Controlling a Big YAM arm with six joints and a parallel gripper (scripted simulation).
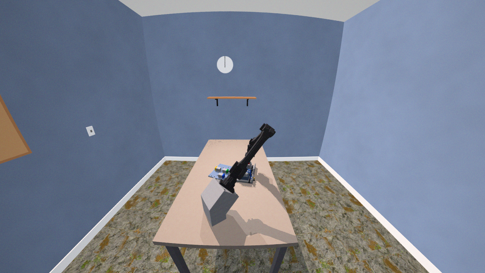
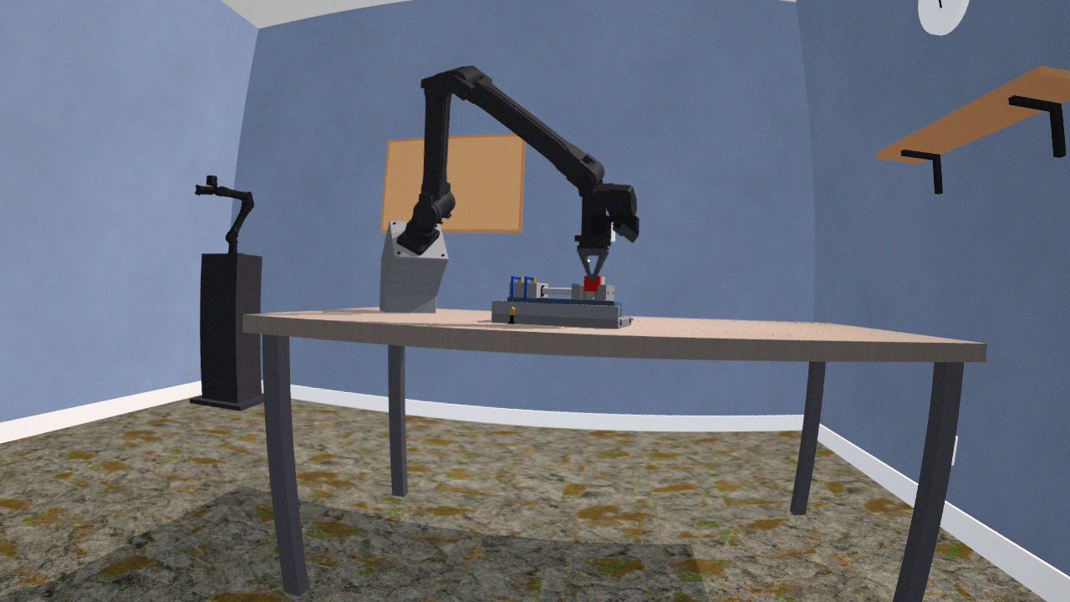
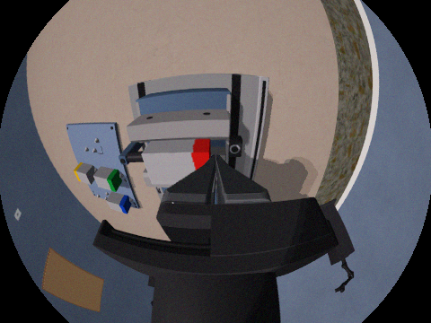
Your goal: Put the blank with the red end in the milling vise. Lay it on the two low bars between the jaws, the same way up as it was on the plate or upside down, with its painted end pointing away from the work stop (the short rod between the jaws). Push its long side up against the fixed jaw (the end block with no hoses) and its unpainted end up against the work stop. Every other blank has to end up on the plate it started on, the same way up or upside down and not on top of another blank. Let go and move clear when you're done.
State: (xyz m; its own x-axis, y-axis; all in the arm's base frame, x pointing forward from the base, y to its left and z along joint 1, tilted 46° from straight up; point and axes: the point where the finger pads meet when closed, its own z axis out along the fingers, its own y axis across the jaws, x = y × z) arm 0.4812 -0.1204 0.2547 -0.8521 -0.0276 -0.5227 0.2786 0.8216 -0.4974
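Closed claw at the red end
The gripper point(image 2: 592, 278) point(image 3: 215, 161), shut on nothing, is probably nudging the red-ended blank point(image 2: 592, 283) point(image 3: 168, 163) towards the work stop point(image 3: 135, 156); it lies in the vise point(image 2: 557, 313) point(image 3: 180, 81), near the table's point(image 1: 225, 234) point(image 2: 748, 340) point(image 3: 180, 40) right edge in the top view.

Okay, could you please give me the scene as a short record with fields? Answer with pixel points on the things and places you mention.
target blank: red-ended blank point(image 2: 592, 283) point(image 3: 175, 161), in the vise point(image 2: 556, 313) point(image 3: 180, 82)
red end: away from the work stop point(image 3: 135, 156)
gripper: shut, nothing held point(image 2: 593, 275) point(image 3: 215, 157)
plate: light blue point(image 1: 214, 174) point(image 3: 81, 139)
on plate: yellow-ended point(image 1: 218, 168) point(image 3: 85, 172), green-ended point(image 1: 225, 170) point(image 3: 105, 178), blue-ended point(image 1: 221, 175) point(image 3: 118, 203) blanks
arm clear of vise: no
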